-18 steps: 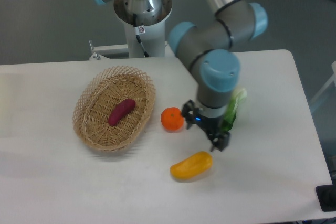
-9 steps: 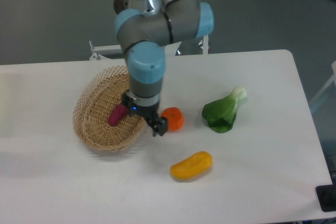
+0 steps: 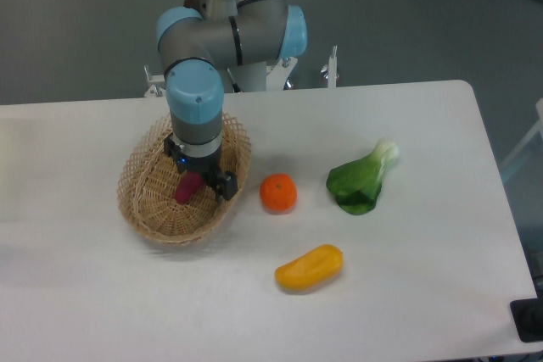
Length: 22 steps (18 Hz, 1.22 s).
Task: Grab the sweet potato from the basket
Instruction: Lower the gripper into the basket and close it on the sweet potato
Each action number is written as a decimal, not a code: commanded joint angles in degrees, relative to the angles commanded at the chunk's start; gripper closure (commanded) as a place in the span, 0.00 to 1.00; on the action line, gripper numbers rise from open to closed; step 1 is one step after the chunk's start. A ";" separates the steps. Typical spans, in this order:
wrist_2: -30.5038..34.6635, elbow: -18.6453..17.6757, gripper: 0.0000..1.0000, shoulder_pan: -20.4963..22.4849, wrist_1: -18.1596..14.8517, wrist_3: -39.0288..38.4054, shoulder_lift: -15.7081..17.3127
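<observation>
While the arm reaches down from the far side, its gripper (image 3: 202,183) hangs inside the basket (image 3: 144,209), right over the sweet potato (image 3: 188,186). Only the near-left end of the magenta tuber shows below the wrist; the rest is hidden by the gripper body. One dark finger (image 3: 226,187) stands out to the right of the tuber, close to the basket's right wall, and the other seems to sit on the far-left side, so the fingers appear spread with the sweet potato between them, though from this angle it is hard to tell whether they touch it. The sweet potato lies on the woven floor of the basket, roughly at its middle. The basket rests on the left half of the white surface (image 3: 424,294), its lacy rim visible on the left and near sides. Just right of the basket, apart from it, sits a round orange (image 3: 278,193). Further right lies a leafy green bok choy (image 3: 361,180), its pale stem pointing to the far right. Nearer the front edge, between the orange and the greens, lies a yellow-orange oblong fruit (image 3: 310,267).
</observation>
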 joint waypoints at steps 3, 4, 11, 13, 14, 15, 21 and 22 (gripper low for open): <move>0.70 -0.35 0.00 -0.26 0.88 -1.69 -0.97; 0.79 -0.44 0.00 -0.26 0.97 -1.77 -0.97; 1.23 -1.32 0.00 -1.14 2.20 -3.61 -2.82; 1.32 -1.32 0.00 -1.67 2.20 -4.32 -3.25; 1.32 -1.32 0.00 -1.76 2.20 -4.32 -3.60; 1.32 -1.32 0.00 -1.76 2.20 -4.32 -3.87; 1.32 -1.58 0.57 -2.55 2.20 -4.41 -3.70; 1.32 -1.50 0.65 -2.64 2.20 -4.41 -3.35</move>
